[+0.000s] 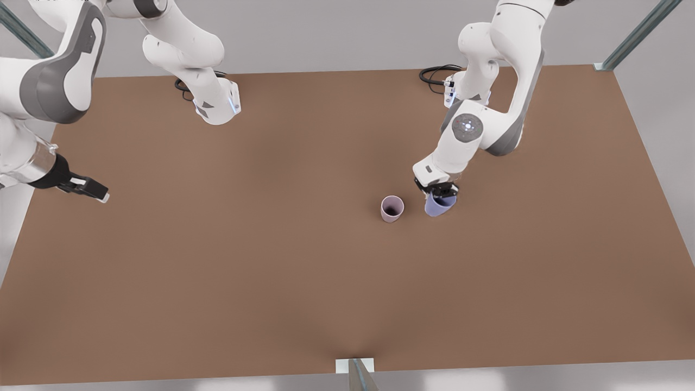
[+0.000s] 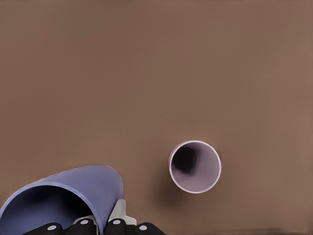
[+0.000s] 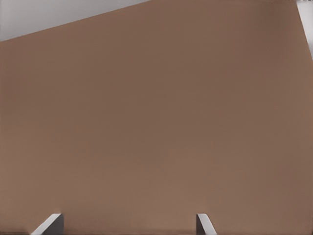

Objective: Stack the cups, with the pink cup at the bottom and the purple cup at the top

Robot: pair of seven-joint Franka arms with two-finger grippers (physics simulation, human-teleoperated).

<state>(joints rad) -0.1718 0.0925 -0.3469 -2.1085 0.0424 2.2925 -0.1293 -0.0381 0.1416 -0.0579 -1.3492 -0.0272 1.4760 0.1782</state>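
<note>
1. The table [image 1: 217,260] is a flat, matte brown board with pale grey floor around its edges.
2. The pink cup [image 1: 392,208] is a small, handleless, tapered tumbler in dusty mauve. It stands upright on the table near the middle, its round mouth open upward and its inside dark. From the left wrist view the pink cup [image 2: 195,166] reads as a clean thin-walled ring.
3. The purple cup [image 1: 440,205] is the same plain matte shape in periwinkle. It sits just beside the pink cup, on the front view's right, apart from it and tilted rather than level.
4. The left gripper [image 1: 437,191] comes down onto the purple cup from above. Its dark fingers [image 2: 116,226] are clamped across the rim wall of the purple cup [image 2: 73,196], one inside the mouth and one outside.
5. The right gripper [image 1: 98,193] waits well away at the front view's left edge, over bare table. Its two pale fingertips [image 3: 49,224] stand wide apart with nothing between them.
</note>
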